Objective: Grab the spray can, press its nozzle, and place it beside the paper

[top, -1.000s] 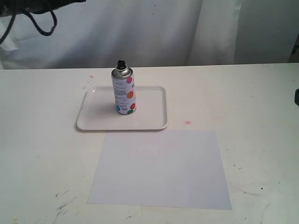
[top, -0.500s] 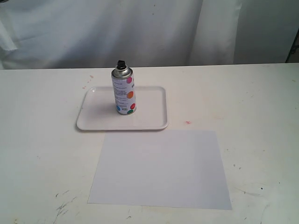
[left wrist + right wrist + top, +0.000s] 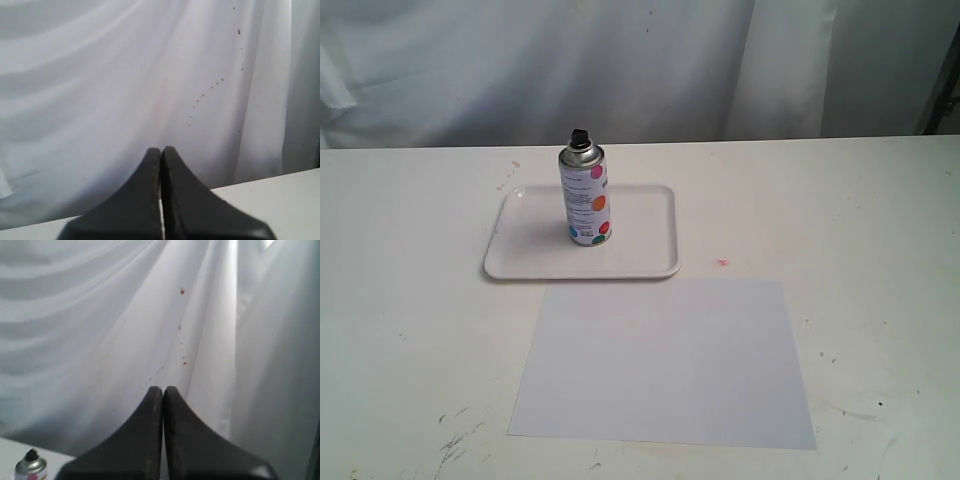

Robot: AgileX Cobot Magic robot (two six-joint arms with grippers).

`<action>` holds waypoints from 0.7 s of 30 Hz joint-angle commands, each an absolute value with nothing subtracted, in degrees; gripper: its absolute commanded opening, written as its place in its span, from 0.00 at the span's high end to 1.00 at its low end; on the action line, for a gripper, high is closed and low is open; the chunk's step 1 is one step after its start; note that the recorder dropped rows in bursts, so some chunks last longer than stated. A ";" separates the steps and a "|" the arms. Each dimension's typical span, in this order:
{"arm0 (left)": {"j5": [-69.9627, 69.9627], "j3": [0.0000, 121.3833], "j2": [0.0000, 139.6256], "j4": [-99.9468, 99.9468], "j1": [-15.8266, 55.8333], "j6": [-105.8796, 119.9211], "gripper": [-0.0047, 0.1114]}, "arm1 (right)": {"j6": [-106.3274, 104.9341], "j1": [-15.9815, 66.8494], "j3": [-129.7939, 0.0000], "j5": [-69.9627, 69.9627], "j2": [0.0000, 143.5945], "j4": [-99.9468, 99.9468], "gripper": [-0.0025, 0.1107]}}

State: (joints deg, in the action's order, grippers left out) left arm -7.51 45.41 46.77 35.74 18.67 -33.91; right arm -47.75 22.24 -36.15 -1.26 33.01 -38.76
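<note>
The spray can stands upright on a white tray, its black nozzle on top. The paper lies flat on the table in front of the tray. Neither arm shows in the exterior view. My left gripper is shut and empty, facing the white curtain. My right gripper is also shut and empty; the silver top of the spray can shows in a corner of its view, far from the fingers.
A white curtain hangs behind the table. Small red specks mark the tabletop beside the tray, and dark scuffs lie near its front left edge.
A dark arm part and cable at the upper left and a dark piece at the right edge have left the exterior view. The can, tray and paper have not moved.
</note>
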 commanded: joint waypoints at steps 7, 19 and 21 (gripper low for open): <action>-16.88 36.23 26.80 38.06 10.93 -35.95 0.96 | -48.24 22.37 -31.37 -5.77 25.27 -37.93 0.98; -24.84 30.35 11.18 35.11 8.60 -35.81 0.96 | -48.26 22.37 -27.05 1.87 20.63 -38.29 0.98; -23.57 29.03 9.19 34.39 8.60 -35.81 0.96 | -45.59 22.37 -25.41 1.87 20.63 -38.29 0.98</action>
State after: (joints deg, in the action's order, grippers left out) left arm -24.37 30.65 11.85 36.31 8.68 -35.36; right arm -48.67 22.24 -27.62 0.90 20.70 -38.39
